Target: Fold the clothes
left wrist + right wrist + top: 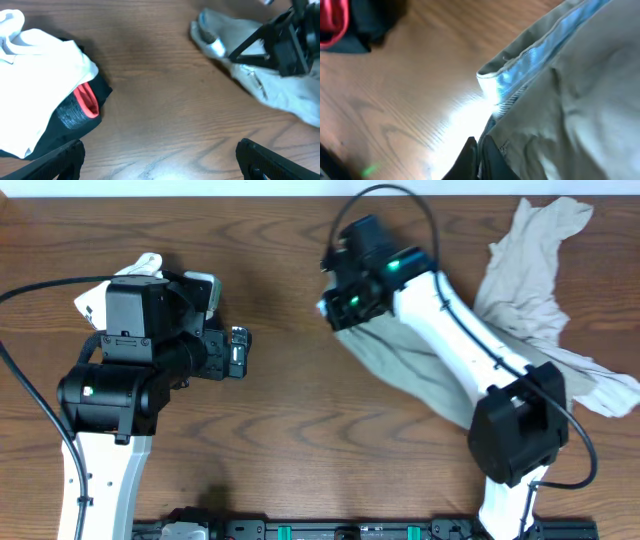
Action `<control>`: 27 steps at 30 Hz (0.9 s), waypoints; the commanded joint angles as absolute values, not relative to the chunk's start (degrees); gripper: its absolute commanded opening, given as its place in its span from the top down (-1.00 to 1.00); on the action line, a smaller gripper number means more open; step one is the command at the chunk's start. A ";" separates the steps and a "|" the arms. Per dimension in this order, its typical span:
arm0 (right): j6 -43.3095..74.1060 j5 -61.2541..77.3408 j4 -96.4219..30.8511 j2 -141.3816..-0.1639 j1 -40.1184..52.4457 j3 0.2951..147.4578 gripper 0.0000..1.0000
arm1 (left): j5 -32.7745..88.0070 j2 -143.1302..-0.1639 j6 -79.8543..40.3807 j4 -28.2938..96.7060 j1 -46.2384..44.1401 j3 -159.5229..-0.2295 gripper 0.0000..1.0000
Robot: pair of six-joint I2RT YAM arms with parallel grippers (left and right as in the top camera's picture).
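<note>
Brown wooden surface [280,240]: the khaki shorts [405,372] lie crumpled right of centre, unfolded. The right claw [479,161] is narrow at their waistband; I cannot tell if it grips cloth. The left claw [160,152] is wide and empty. The off-white garment [530,260] at far right is also unfolded, so folding has barely begun.

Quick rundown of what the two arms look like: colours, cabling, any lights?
Left arm and right arm match: white link shells, black joint housings, black wrists. Each has a green light on a joint and a thin black cable looping off it. The left gripper's fingers are black with a shiny silver tip plate.
</note>
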State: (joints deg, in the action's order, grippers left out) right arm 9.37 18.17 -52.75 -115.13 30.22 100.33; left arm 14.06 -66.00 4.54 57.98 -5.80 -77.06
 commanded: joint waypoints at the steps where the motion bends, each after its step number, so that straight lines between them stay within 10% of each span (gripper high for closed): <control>1: 9.21 11.16 -52.42 -115.09 27.81 100.44 0.74 | 12.78 -65.82 4.91 58.35 -5.87 -78.04 -0.96; 4: 11.16 11.46 -52.18 -114.76 21.08 100.47 0.27 | 12.78 -65.84 4.91 58.92 -5.87 -78.02 -0.96; 20: 14.13 12.84 -55.16 -125.01 -9.32 100.44 -0.42 | 21.02 -80.38 4.91 57.82 -11.05 -77.84 -0.96; 27: 17.58 1.48 -57.12 -131.48 -9.47 100.44 -0.29 | 20.99 -91.79 4.93 53.95 -16.56 -77.84 -0.96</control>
